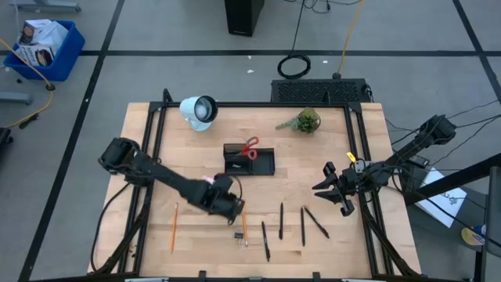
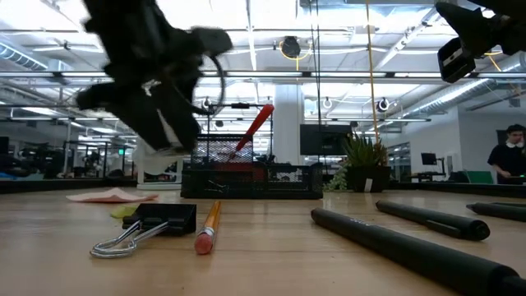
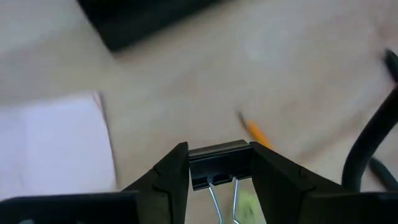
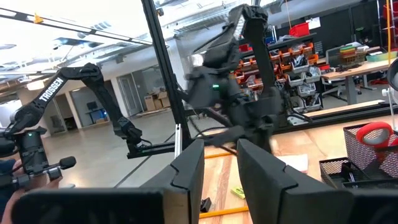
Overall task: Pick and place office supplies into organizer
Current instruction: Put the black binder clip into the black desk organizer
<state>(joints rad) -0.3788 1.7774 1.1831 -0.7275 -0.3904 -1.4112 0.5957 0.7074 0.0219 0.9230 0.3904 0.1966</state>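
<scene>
Two thin orange pencils lie on the wooden table (image 1: 368, 133): one (image 1: 173, 227) far left, one (image 1: 243, 225) near the middle. Beside the second lies one small black binder clip (image 1: 239, 235), and the left gripper (image 3: 219, 169) holds another above the table, between its fingers. The small black compartmented organizer (image 1: 258, 163) behind holds one pair of red-handled scissors (image 1: 250, 148). Four black pens (image 1: 302, 224) lie rightward. The right gripper (image 1: 341, 205) waits at the right edge, jaws parted and empty.
</scene>
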